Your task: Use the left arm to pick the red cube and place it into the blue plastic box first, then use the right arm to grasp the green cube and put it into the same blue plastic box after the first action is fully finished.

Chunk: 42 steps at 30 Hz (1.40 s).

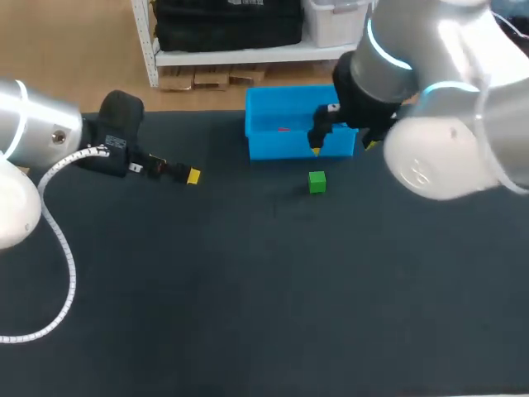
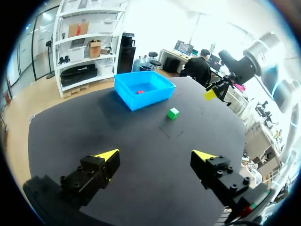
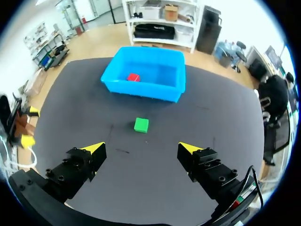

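Inside blue plastic box (image 3: 141,89): red cube (image 3: 133,77).
Left gripper (image 2: 155,155), right gripper (image 3: 141,147): wide open, empty.
Risk: misaligned descent may knock green cube (image 3: 141,125) aside.

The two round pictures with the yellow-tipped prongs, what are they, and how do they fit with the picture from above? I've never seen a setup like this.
This is a robot with two arms at a dark table. The picture from above comes from the robot's head camera. Each round picture comes from a camera on one arm's wrist, looking out along its two-fingered gripper: one shows the left gripper, the other the right gripper. Both are open and hold nothing. On the table stands a blue plastic box with a red cube inside it. A green cube lies on the table just in front of the box.
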Available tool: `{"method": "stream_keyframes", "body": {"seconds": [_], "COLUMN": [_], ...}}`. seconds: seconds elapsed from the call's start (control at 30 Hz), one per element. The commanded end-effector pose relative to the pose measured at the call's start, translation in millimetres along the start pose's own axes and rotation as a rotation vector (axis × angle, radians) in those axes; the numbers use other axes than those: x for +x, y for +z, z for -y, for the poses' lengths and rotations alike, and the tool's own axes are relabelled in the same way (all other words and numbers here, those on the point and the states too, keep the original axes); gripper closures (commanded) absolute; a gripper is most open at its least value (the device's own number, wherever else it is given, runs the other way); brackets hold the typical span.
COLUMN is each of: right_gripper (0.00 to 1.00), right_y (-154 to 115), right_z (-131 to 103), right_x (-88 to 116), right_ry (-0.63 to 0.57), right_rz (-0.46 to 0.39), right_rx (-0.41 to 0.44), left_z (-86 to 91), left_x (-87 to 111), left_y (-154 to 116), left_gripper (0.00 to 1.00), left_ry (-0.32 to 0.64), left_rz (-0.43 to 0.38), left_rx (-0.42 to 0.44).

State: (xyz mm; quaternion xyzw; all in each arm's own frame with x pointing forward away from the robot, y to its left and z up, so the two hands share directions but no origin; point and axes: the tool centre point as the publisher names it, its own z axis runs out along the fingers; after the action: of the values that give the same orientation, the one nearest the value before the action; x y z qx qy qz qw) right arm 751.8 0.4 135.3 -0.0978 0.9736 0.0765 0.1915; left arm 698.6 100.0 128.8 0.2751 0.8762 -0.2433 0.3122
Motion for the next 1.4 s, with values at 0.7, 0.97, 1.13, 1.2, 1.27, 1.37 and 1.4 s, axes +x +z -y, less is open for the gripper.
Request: {"method": "stream_keyframes", "body": {"seconds": [0.7, 0.97, 1.13, 1.2, 1.27, 1.37, 1.4], "right_gripper": [0.0, 0.0, 0.0, 0.0, 0.0, 0.0, 0.0], "right_y": [41.9, 62.1, 78.7, 83.7, 89.0, 96.1, 98.1], "right_z": [-4.5, 4.9, 15.3, 17.2, 18.6, 21.1, 21.8], "right_x": [-22.5, -23.1, -24.1, -23.2, -21.9, -19.9, -19.3], "right_ry": [0.076, 0.087, 0.101, 0.105, 0.107, 0.111, 0.114], "right_rz": [-0.165, -0.184, -0.204, -0.213, -0.22, -0.231, -0.234], "right_rx": [0.03, 0.055, 0.072, 0.073, 0.078, 0.081, 0.082], "left_z": [-1.2, -1.2, -1.2, -1.2, -1.2, -1.2, -1.2], "left_x": [1.5, 1.5, 1.5, 1.5, 1.5, 1.5, 1.5], "left_y": [-0.2, -0.2, -0.2, -0.2, -0.2, -0.2, -0.2], "left_gripper": [0.0, 0.0, 0.0, 0.0, 0.0, 0.0, 0.0], "left_ry": [0.002, 0.002, 0.002, 0.002, 0.002, 0.002, 0.002], "left_rz": [0.008, 0.008, 0.008, 0.008, 0.008, 0.008, 0.008], "left_rx": [0.006, 0.006, 0.006, 0.006, 0.006, 0.006, 0.006]}}
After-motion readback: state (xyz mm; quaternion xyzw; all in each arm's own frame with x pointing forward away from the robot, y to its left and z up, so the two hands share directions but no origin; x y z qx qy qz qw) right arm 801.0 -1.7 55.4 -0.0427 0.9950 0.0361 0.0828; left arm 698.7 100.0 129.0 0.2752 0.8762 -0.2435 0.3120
